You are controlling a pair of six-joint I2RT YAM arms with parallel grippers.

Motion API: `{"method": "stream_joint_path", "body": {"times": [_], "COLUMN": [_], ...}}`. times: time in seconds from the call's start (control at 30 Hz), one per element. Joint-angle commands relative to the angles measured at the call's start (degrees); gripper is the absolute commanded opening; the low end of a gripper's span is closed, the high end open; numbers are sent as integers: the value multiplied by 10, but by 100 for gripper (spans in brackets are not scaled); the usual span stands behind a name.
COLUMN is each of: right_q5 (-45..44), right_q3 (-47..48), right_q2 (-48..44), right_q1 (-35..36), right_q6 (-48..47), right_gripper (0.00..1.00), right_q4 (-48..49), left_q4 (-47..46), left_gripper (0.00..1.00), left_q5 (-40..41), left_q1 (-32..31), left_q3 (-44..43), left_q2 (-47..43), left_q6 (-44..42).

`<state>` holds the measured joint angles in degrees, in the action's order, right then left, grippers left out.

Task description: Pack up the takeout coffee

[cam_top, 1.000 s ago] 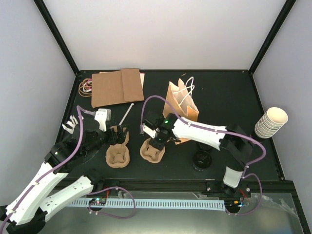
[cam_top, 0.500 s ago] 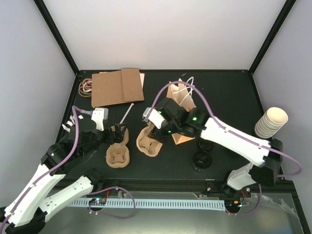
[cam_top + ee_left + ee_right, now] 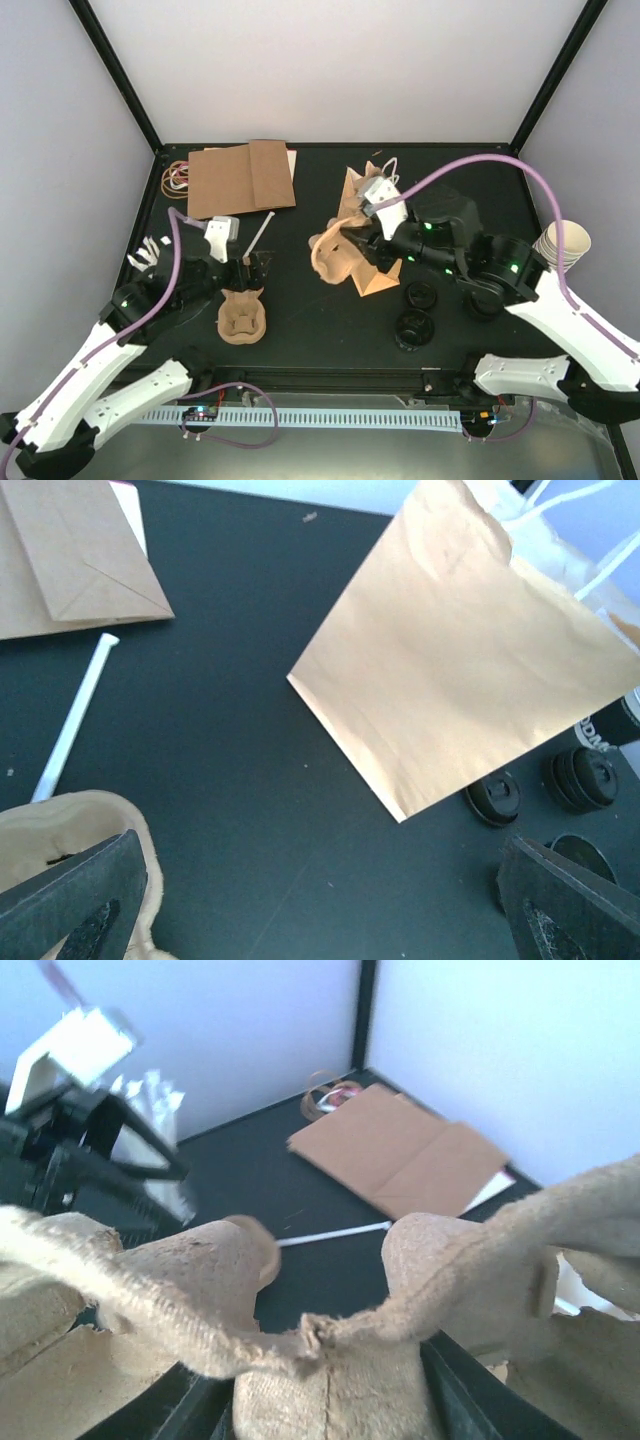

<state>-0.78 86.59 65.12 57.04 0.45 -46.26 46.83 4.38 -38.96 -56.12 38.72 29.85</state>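
Raised now, a pulp tray (image 3: pixel 333 258) is being carried toward the paper bag (image 3: pixel 450 650), pinched by the right gripper (image 3: pixel 358 240). The left gripper (image 3: pixel 250 266) is being held wide, empty.

Two pulp trays (image 3: pixel 243 315), perhaps three lidded cups (image 3: pixel 413 328), one straw (image 3: pixel 257 235)

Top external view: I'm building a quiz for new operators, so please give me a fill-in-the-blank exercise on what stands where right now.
1. The right gripper is shut on a pulp ____, beside the paper bag.
2. The left gripper has its jaws ____.
3. The second pulp tray lies in front of the ____ arm.
4. The black-lidded coffee cups stand on the ____, not in any tray.
Missing words: tray; open; left; table.
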Motion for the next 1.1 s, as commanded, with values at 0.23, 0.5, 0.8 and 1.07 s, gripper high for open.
{"method": "stream_joint_path", "body": {"times": [0.23,0.5,0.8,1.07], "right_q5": [-257,-386,-361,-329], "right_q3": [-73,-90,-120,-130], "right_q2": [-103,-127,-123,-76], "right_q1": [-16,-41,-187,-278], "right_q6": [46,61,120,162], "right_gripper": [39,39,39,39], "right_q4": [82,92,132,122], "left_q4": [-106,-121,-126,-112], "left_gripper": [99,99,99,99], "left_q5": [-153,-159,-149,-138], "left_q1": [-1,-41,-58,-59], "left_q3": [-6,-42,-43,-37], "left_q2": [76,135,140,120], "left_q6": [16,36,46,45]}}
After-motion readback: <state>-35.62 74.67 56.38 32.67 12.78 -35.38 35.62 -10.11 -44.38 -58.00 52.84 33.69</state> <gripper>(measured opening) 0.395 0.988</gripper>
